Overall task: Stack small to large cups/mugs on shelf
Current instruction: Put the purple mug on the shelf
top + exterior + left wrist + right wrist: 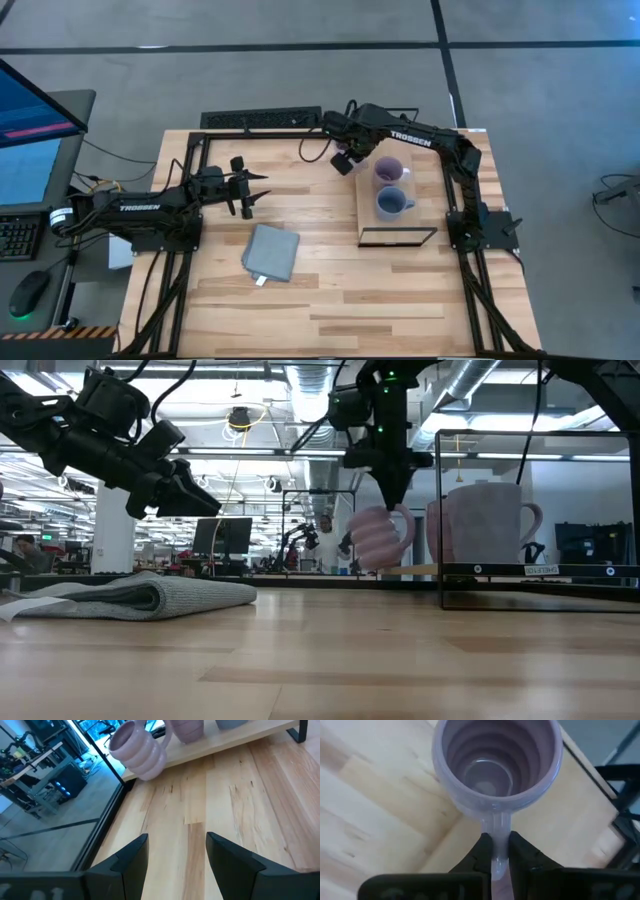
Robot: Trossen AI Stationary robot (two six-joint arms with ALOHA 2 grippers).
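The ribbed mug (pixel 378 538) hangs in the air, pinched by its handle in the right gripper (pixel 496 851), which is clenched on that handle. It sits just off the far end of the shelf (pixel 368 222), clear of the table (pixel 330 300), and appears tilted in the low and left wrist views. On the shelf already stand a lavender mug (pixel 389 170) and, nearer the front, a blue-grey mug (pixel 392 203), close together in a line.

The main risk, as I judge it, lies in the grip: the thin handle is the only thing held, so the mug could swing or slip from the fingers if the arm moves sharply. Its tilt means it could land on an edge and topple, or roll off the board. The free space at the shelf's far end looks short, so the carried mug might knock the lavender mug, or be set partly over the shelf's edge. The black wire frame might also catch the mug's body on the way in.

The left gripper (pixel 176 854) hovers above the table, well apart from the shelf, its fingers spread and holding nothing. A folded grey cloth (pixel 271 251) lies on the table near it.
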